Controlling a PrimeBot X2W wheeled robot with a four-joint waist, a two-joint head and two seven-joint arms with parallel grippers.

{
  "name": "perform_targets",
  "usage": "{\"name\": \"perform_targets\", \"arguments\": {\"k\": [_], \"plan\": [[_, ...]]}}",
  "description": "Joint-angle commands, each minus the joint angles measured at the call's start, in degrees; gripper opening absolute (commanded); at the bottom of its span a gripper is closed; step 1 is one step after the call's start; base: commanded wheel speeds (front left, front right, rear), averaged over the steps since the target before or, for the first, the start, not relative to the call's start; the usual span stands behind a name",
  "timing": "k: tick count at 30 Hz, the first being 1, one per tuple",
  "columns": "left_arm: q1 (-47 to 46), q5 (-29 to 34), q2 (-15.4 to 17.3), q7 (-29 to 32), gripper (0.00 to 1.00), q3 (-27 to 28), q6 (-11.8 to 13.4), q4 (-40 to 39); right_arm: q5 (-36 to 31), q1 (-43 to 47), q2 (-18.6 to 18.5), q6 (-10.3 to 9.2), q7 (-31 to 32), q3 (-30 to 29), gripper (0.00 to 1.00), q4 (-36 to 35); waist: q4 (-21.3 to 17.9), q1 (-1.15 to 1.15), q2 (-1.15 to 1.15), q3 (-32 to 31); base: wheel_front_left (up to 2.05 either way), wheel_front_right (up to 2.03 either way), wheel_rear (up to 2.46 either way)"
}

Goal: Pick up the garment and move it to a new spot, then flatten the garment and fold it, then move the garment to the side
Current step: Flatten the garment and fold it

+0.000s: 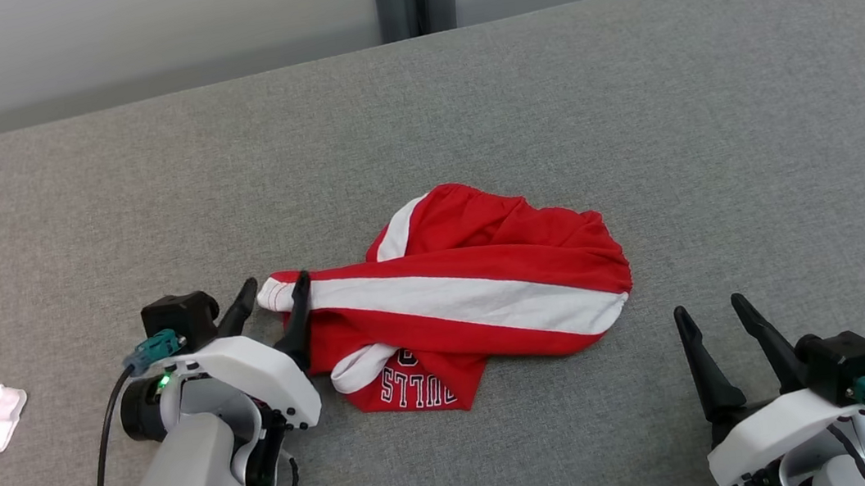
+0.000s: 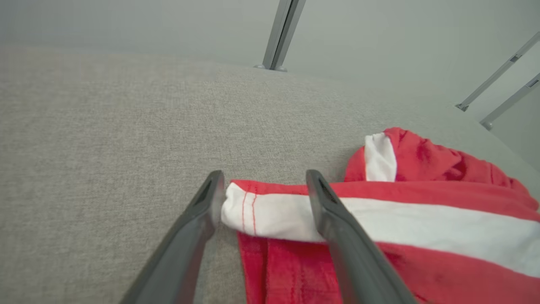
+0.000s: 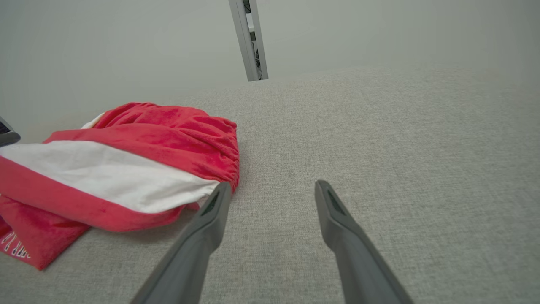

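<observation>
Red-and-white garment (image 1: 472,296) lies bunched mid grey padded surface (image 1: 633,127); soft, light, probably floppy. Left gripper (image 1: 276,283): jaws open astride its white hemmed end, no hold yet. Right gripper (image 1: 708,306): jaws open, nearby, apart.

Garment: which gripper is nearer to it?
Left. The left gripper straddles the garment's white-striped end, jaws open. The right gripper stands open beside the other end, not touching.
</observation>
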Motion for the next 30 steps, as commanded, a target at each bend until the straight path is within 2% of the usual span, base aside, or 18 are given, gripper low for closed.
{"name": "perform_targets", "arguments": {"k": [1, 19, 23, 24, 25, 26, 27, 28, 29, 30], "plan": [[-1.3, -1.4, 0.9, 0.8, 1.00, -1.0, -0.1, 0.9, 0.4, -0.6, -0.3, 0.01, 0.0, 0.0, 1.00, 0.1, 0.0, 0.00, 0.00, 0.0, 0.00, 0.00, 0.00], [-2.5, -16.0, 4.2, 7.5, 1.00, -10.3, -0.1, 1.6, 1.0, -1.0, -0.4, 0.01, 0.0, 0.3, 1.00, 0.5, -0.6, 0.00, 0.00, 0.2, 0.00, 0.00, 0.00], [-3.0, -17.9, 5.3, 7.4, 1.00, -11.7, -0.1, 1.4, 1.0, -1.1, -0.3, 0.01, 0.0, 0.3, 1.00, 0.5, -0.8, 0.00, 0.00, 0.4, 0.00, 0.00, 0.00], [-3.1, -18.3, 5.3, 7.2, 0.94, -12.1, -0.1, 1.5, 1.0, -1.1, -0.3, 0.01, 0.0, 0.2, 1.00, 0.5, -0.8, 0.00, 0.00, 0.4, 0.00, 0.00, 0.00], [-3.2, -18.4, 5.4, 6.8, 0.76, -12.5, -0.1, 1.5, 1.0, -1.2, -0.4, 0.01, 0.0, 0.2, 1.00, 0.5, -0.9, 0.00, 0.00, 0.5, 0.00, 0.00, 0.00], [-3.3, -19.0, 5.5, 6.2, 0.45, -12.7, -0.1, 1.4, 1.0, -1.2, -0.3, 0.00, 0.0, 0.2, 1.00, 0.5, -0.9, 0.00, 0.00, 0.5, 0.00, 0.00, 0.00], [-3.3, -19.0, 5.5, 6.2, 0.45, -12.7, -0.1, 1.4, 1.0, -1.2, -0.3, 0.00, 0.0, 0.2, 1.00, 0.5, -0.9, 0.00, 0.00, 0.5, 0.00, 0.00, 0.00], [-3.4, -19.0, 5.8, 5.8, 0.07, -13.1, -0.1, 1.6, 1.1, -1.2, -0.3, 0.01, 0.0, 0.2, 1.00, 0.5, -0.9, 0.00, 0.00, 0.5, 0.00, 0.00, 0.00], [-3.3, -19.0, 5.9, 5.6, 0.00, -13.6, -0.1, 1.8, 1.2, -1.2, -0.4, 0.01, 0.0, 0.1, 1.00, 0.5, -0.8, 0.00, 0.00, 0.4, 0.00, 0.00, 0.00], [-3.1, -19.5, 5.8, 5.6, 0.00, -14.0, -0.1, 2.0, 1.3, -1.1, -0.3, 0.01, 0.0, 0.0, 1.00, 0.5, -0.7, 0.00, 0.00, 0.4, 0.00, 0.00, 0.00]]}}
